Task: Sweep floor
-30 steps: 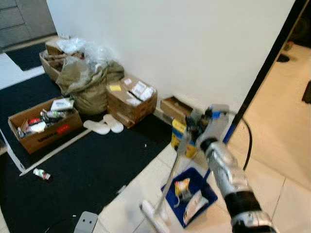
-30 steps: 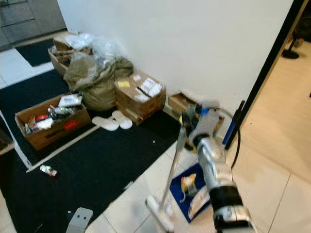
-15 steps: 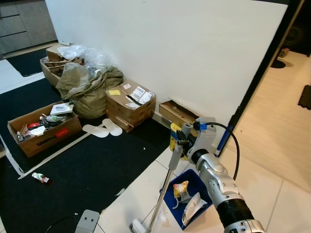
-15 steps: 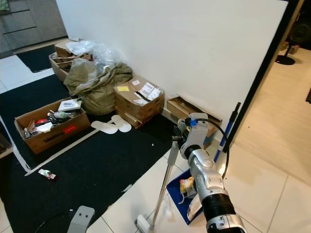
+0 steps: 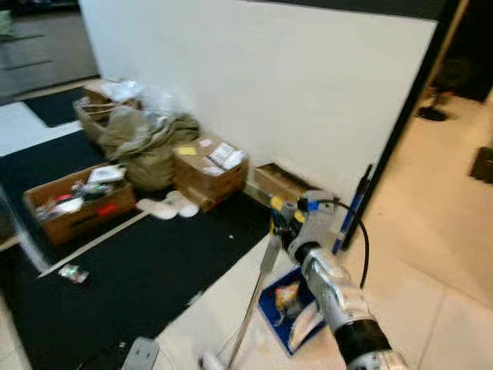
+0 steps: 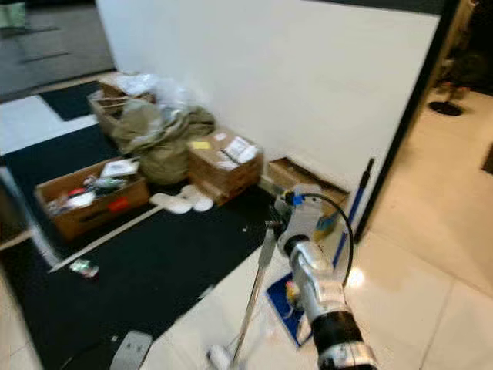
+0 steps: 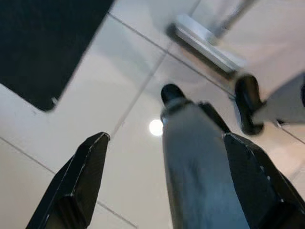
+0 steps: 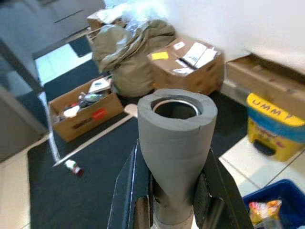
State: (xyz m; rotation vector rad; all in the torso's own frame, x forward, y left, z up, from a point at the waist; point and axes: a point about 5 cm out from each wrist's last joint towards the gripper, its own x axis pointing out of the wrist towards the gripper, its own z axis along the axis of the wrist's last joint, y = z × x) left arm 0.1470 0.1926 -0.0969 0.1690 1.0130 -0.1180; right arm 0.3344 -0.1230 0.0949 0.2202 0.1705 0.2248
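1. Your broom [image 5: 248, 312] has a thin metal pole with a grey foam grip [image 8: 176, 125] on top.
2. It stands tilted, its pale head [image 7: 206, 41] resting on the white tile floor [image 5: 200, 320].

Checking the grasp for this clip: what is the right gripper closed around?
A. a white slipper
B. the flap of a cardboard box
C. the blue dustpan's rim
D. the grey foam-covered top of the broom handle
D: in the right wrist view the right gripper has its black fingers clamped on both sides of the grey foam grip of the broom handle.
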